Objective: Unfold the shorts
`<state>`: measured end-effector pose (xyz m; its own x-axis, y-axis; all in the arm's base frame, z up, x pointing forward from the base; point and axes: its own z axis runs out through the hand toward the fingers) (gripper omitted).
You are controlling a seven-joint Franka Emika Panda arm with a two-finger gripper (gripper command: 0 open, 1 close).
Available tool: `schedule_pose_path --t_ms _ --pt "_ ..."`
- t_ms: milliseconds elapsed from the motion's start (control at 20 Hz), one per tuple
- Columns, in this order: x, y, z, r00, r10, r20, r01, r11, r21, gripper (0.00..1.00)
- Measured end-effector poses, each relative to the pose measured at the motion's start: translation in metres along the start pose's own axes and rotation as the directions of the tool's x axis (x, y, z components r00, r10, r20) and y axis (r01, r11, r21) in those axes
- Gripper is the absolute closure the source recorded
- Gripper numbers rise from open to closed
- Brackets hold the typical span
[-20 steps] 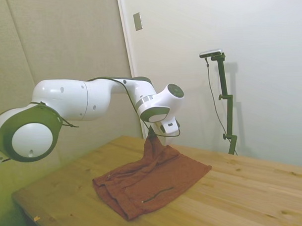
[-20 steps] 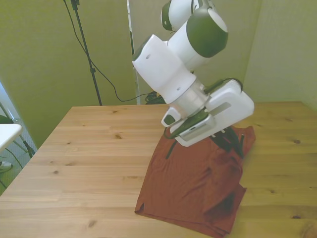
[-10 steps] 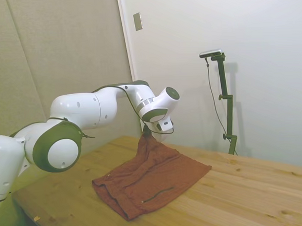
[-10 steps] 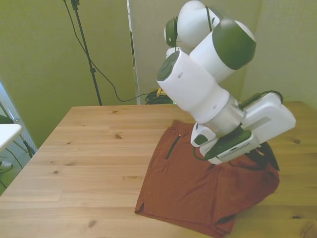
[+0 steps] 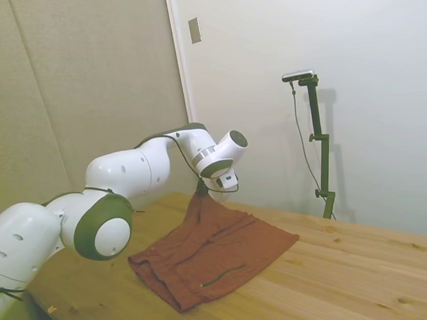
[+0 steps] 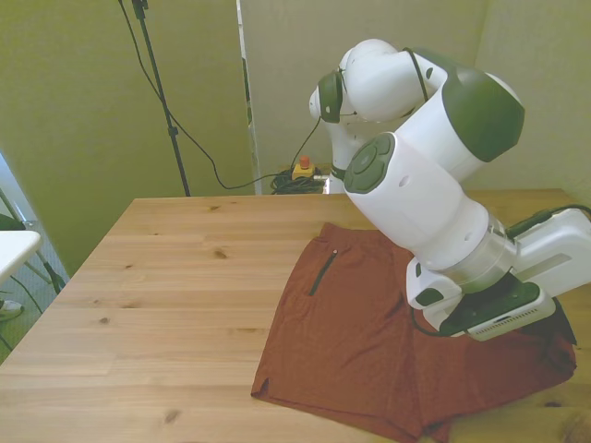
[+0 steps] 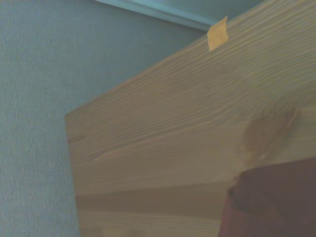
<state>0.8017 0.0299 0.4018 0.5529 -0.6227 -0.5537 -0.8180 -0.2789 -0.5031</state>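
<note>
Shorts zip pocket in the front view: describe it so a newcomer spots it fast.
On the wooden table lie the rust-brown shorts, spread toward the front view's right. The zip pocket is the short dark slanted slit near their upper left corner, the only dark line on that flat panel.

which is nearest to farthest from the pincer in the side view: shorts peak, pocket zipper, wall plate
1. Shorts peak, gathered right at the pincer.
2. Pocket zipper, low on the cloth near the table's front edge.
3. Wall plate, high on the wall above the pincer.
The zipper is clearly nearer than the plate.

1 shorts (image 6: 360, 341), 1 table (image 6: 175, 277), 1 arm (image 6: 420, 185).
</note>
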Motion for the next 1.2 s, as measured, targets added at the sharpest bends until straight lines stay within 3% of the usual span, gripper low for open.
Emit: schedule_pose_path --t_ms 400,450,1050,1200 --pt "-0.018 -0.012 0.035 1.0 -0.015 0.024 0.016 1.0 -0.017 1.0" --pt "-0.018 -0.012 0.039 1.0 -0.017 0.023 0.017 1.0 -0.02 0.0" --pt "-0.036 -0.021 0.055 0.998 -0.06 0.024 0.06 0.998 -0.025 0.0" --pt "-0.043 -0.025 0.051 0.997 -0.069 -0.041 0.067 0.996 -0.059 0.0"
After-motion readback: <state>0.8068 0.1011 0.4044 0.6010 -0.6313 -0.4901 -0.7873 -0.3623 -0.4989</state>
